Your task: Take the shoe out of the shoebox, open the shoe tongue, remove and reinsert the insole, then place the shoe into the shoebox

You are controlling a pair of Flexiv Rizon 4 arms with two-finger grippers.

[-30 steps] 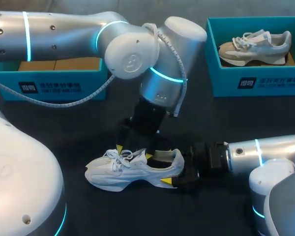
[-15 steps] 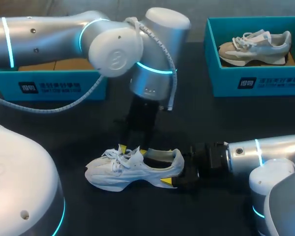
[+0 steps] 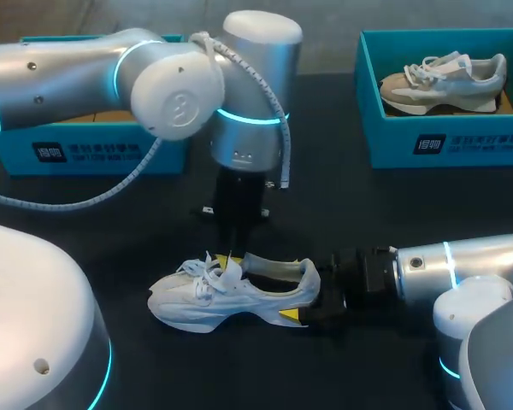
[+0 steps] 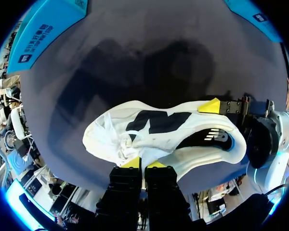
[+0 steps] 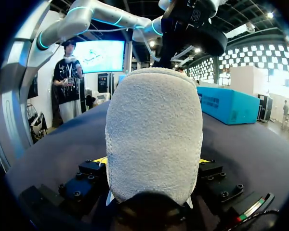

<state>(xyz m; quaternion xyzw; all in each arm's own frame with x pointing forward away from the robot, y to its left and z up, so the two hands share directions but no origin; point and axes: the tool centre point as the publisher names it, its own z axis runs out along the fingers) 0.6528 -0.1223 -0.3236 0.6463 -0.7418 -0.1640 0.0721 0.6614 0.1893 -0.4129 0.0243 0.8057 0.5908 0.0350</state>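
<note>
A white shoe (image 3: 227,295) stands upright on the dark table, toe to the left. My left gripper (image 3: 229,260) comes down from above and is shut on the shoe tongue (image 4: 135,153) beside the laces, its yellow tips almost together. My right gripper (image 3: 310,301) reaches in level from the right, its fingers on both sides of the heel; one yellow fingertip (image 4: 210,106) presses the shoe's side. In the right wrist view the fuzzy grey heel (image 5: 154,130) fills the space between the fingers of that gripper (image 5: 153,166).
A blue shoebox (image 3: 393,141) at the back right holds a beige shoe (image 3: 445,79). A second blue shoebox (image 3: 85,147) stands at the back left, partly behind my left arm. Bare dark table lies between the boxes and the white shoe.
My left gripper has closed from wide open onto the tongue while its arm swung a little to the left. The right gripper and the shoe have stayed put.
</note>
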